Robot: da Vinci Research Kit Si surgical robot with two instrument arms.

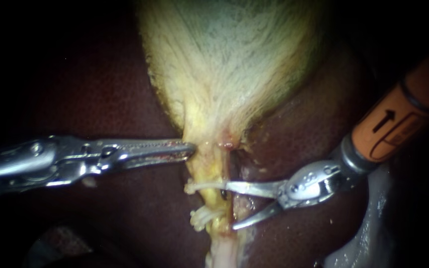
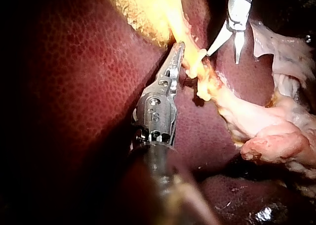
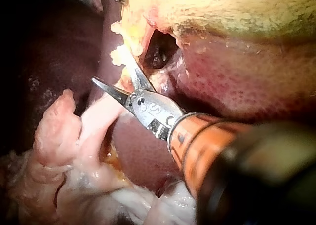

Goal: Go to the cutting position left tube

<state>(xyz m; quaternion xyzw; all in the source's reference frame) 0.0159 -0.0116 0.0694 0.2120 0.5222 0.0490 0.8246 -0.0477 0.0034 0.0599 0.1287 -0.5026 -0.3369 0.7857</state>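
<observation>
The pale gallbladder [image 1: 224,54] narrows downward into a yellowish tube [image 1: 216,168]. Two whitish clips [image 1: 198,187] [image 1: 202,218] sit on the tube, one below the other. My left instrument [image 1: 189,149] comes in from the left, its jaws shut on the edge of the gallbladder neck; the left wrist view shows these jaws [image 2: 178,50] at the yellow strand. My right instrument [image 1: 229,206], with an orange shaft, has its two blades open. The upper blade just reaches the edge of the tube at the upper clip, and the lower tip is beside the tube near the lower clip. The right wrist view shows the open blades [image 3: 112,72] at the tube.
Dark red liver [image 1: 299,124] surrounds the tube on both sides. A dark hollow [image 3: 157,55] opens just beyond the blades. Pale fatty tissue [image 3: 74,146] lies beside and beneath the right instrument, and shows again as pale fatty tissue [image 2: 276,141] in the left wrist view.
</observation>
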